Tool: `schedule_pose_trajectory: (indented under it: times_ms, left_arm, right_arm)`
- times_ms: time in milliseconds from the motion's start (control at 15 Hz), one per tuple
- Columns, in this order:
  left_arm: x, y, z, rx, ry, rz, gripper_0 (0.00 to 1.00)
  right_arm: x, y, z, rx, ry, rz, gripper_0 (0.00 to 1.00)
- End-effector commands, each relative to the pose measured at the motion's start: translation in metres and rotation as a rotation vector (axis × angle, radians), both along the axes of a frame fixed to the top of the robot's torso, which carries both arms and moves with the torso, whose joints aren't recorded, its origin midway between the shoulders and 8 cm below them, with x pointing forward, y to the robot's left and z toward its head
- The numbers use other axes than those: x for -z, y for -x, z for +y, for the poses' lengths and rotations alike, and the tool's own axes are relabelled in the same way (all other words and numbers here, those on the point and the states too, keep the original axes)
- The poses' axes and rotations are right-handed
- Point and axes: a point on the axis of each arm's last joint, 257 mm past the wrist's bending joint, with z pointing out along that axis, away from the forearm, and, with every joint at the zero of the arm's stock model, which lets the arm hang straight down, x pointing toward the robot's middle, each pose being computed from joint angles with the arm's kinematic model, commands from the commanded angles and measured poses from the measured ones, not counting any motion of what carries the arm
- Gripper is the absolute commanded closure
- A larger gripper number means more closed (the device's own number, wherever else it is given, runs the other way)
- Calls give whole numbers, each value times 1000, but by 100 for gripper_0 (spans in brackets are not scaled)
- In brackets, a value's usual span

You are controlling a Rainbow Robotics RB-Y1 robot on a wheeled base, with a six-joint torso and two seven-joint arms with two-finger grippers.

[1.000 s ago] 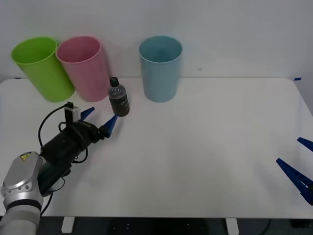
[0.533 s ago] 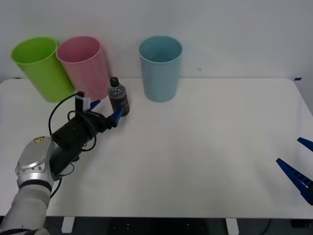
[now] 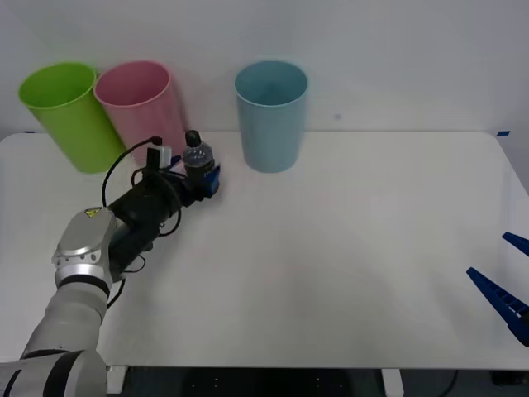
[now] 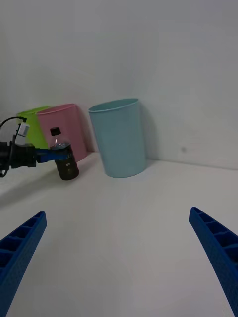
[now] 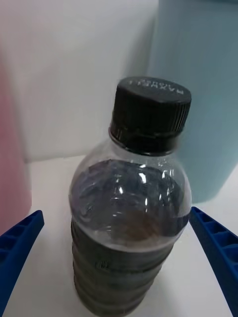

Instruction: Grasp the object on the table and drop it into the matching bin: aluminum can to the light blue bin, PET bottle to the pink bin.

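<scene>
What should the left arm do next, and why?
Probably close the left end effector on the PET bottle. Its open fingers already sit on either side of the upright bottle's body, with visible gaps, so it is not yet gripped. The right end effector waits open at the table's right edge.

**Off-task items in view**

A tall lime green plastic tumbler-shaped bin (image 3: 73, 116) stands upright at the far left of the row, touching or nearly touching its neighbour. Behind everything runs a plain white wall (image 3: 397, 58). Small blue tape marks (image 3: 502, 133) sit at the far corners.
</scene>
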Motion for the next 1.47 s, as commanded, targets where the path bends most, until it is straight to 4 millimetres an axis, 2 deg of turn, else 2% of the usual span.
schedule_pose_trajectory:
  times_ms: [67,400,467,533,600,1133,1467]
  left_arm:
    - [-1,-4,-5,-14,-10,1,0]
    - [-3,-7,-5,-22,-22,-3,0]
    - [-2,-6,-4,-24,-22,0,20]
    - [-2,-7,-3,-29,-27,-2,72]
    - [-3,-8,-3,-32,-31,-4,98]
    - [-3,-9,-4,-35,-42,-5,100]
    - [1,-4,5,-21,-39,0,100]
  right_arm:
    - [0,0,0,0,0,0,0]
    - [0,0,0,0,0,0,0]
    - [0,0,0,0,0,0,0]
    - [0,0,0,0,0,0,0]
    - [0,0,0,0,0,0,0]
    - [0,0,0,0,0,0,0]
    - [0,0,0,0,0,0,0]
